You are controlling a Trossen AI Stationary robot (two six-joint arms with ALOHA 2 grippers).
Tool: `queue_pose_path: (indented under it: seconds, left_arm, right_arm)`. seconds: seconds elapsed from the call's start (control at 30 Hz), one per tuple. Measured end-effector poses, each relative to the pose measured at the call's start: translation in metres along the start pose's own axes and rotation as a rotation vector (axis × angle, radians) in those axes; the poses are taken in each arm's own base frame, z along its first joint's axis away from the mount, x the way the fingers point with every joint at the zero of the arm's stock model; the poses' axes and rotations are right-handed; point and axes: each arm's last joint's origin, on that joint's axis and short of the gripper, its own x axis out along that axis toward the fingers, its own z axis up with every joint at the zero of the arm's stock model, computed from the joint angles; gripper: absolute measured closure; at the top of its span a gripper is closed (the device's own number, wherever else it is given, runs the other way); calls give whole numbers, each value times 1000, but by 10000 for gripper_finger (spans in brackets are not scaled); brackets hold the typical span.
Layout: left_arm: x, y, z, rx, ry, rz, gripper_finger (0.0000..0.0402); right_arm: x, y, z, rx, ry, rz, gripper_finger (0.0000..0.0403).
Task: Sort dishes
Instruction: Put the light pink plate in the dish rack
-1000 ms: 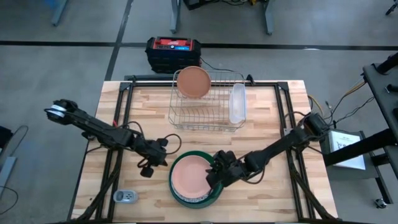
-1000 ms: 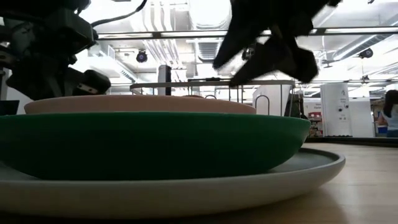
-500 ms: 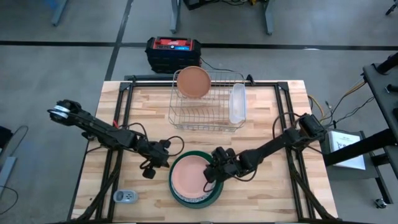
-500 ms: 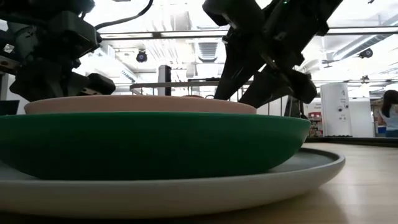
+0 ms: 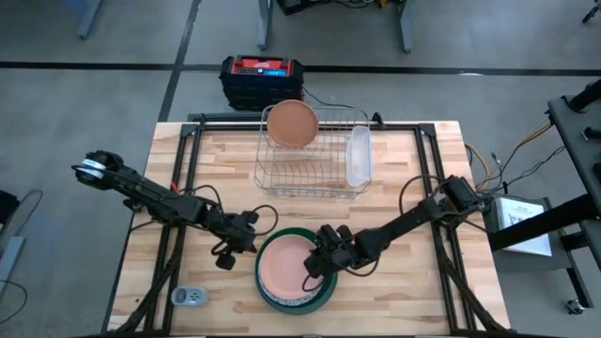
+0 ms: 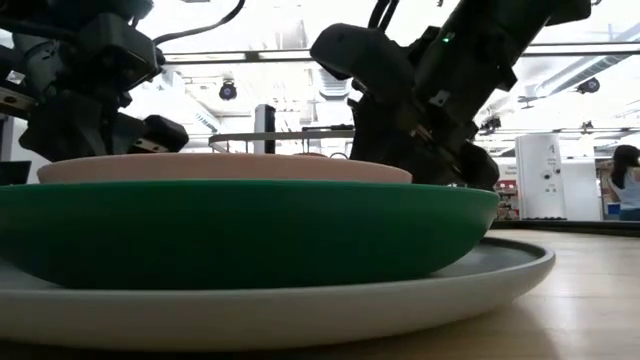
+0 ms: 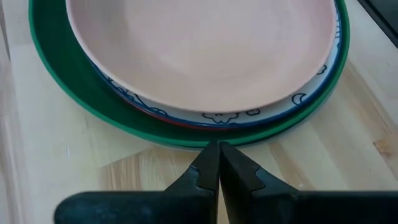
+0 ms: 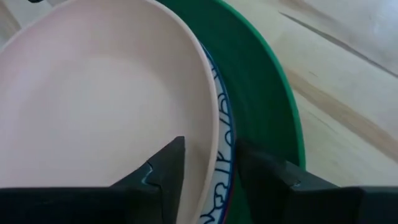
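A stack of plates sits at the table's near middle: a terracotta-pink plate (image 5: 285,268) on top, a patterned one (image 8: 224,140) under it, then a dark green one (image 6: 250,235) and a pale grey one (image 6: 300,315) at the bottom. My right gripper (image 8: 211,167) is open at the stack's right side. One finger is over the inside of the pink plate and one is outside its rim. My left gripper (image 7: 219,152) is shut, low at the stack's far left, its tips at the green plate's rim. A terracotta plate (image 5: 292,123) lies nearly flat in the wire rack (image 5: 310,164). My right gripper comes slanting down from the table's right; its fingers (image 8: 166,163) stand on either side of the pink plate's right rim (image 8: 208,134). I cannot tell whether they touch it. My left gripper's shut tips are at the green plate's rim (image 7: 186,140); I cannot tell whether they touch.
The wire rack stands at the table's far middle with a clear tub (image 5: 359,155) on its right side. A small grey object (image 5: 188,297) lies near the near left corner. A black-and-red box (image 5: 262,70) sits beyond the far edge. Bare wood lies to the left and right.
My right gripper has gone toward the table's left and down, from above the stack's right edge to the pink plate's right rim, and now straddles it. The plates have stayed put.
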Motion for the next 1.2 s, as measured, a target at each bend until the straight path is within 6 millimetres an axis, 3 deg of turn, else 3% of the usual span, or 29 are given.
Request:
queue_pose_path:
  seconds: [0.27,0.43,0.63,0.93,1.2]
  left_arm:
    - [0,0,1,1,-5,0,401]
    - [-1,0,3,-2,-11,-9,401]
    - [-6,-3,14,4,-33,-28,401]
    - [-15,-9,18,32,-63,-47,401]
    - [-33,-12,19,44,-99,-49,401]
  right_arm:
    - [1,-1,5,6,-12,-8,393]
    - [-3,-1,10,7,-21,-28,399]
    - [-23,1,21,-9,-39,-28,401]
    - [-57,0,39,-95,-117,-10,402]
    - [-97,-5,63,-214,-293,-41,402]
